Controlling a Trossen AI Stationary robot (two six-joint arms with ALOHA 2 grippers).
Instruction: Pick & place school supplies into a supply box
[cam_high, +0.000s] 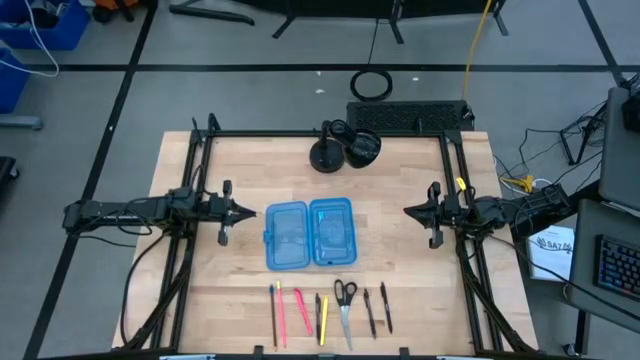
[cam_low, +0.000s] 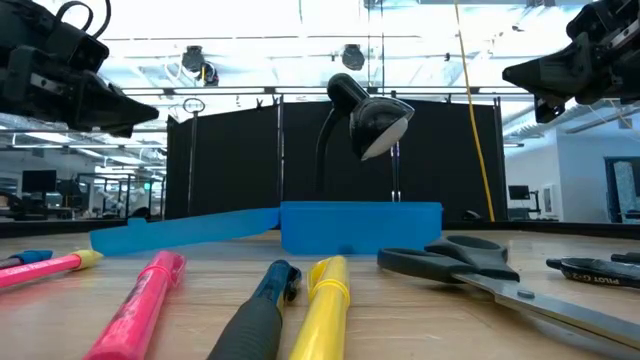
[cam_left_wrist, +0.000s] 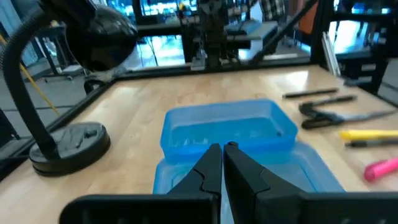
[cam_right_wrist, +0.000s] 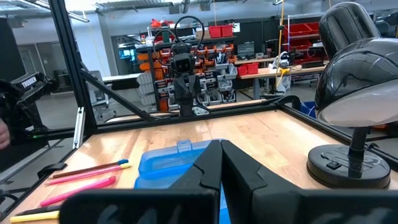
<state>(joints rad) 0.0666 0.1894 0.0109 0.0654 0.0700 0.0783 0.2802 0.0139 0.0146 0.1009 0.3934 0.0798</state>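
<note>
The supply box (cam_high: 309, 233), a translucent blue case, lies open with both halves flat on the table's middle; it also shows in the low view (cam_low: 360, 226) and both wrist views (cam_left_wrist: 227, 134) (cam_right_wrist: 168, 163). The school supplies lie in a row near the front edge: pens and pencils (cam_high: 300, 312), black, pink and yellow, and black-handled scissors (cam_high: 345, 302). My left gripper (cam_high: 252, 212) hovers shut above the table left of the box, pointing at it. My right gripper (cam_high: 408, 211) hovers shut to the box's right.
A black desk lamp (cam_high: 340, 148) stands on its round base at the table's far middle. A black metal frame (cam_high: 195, 180) runs along the table's left, right and far sides. Bare wood lies between the box and each gripper.
</note>
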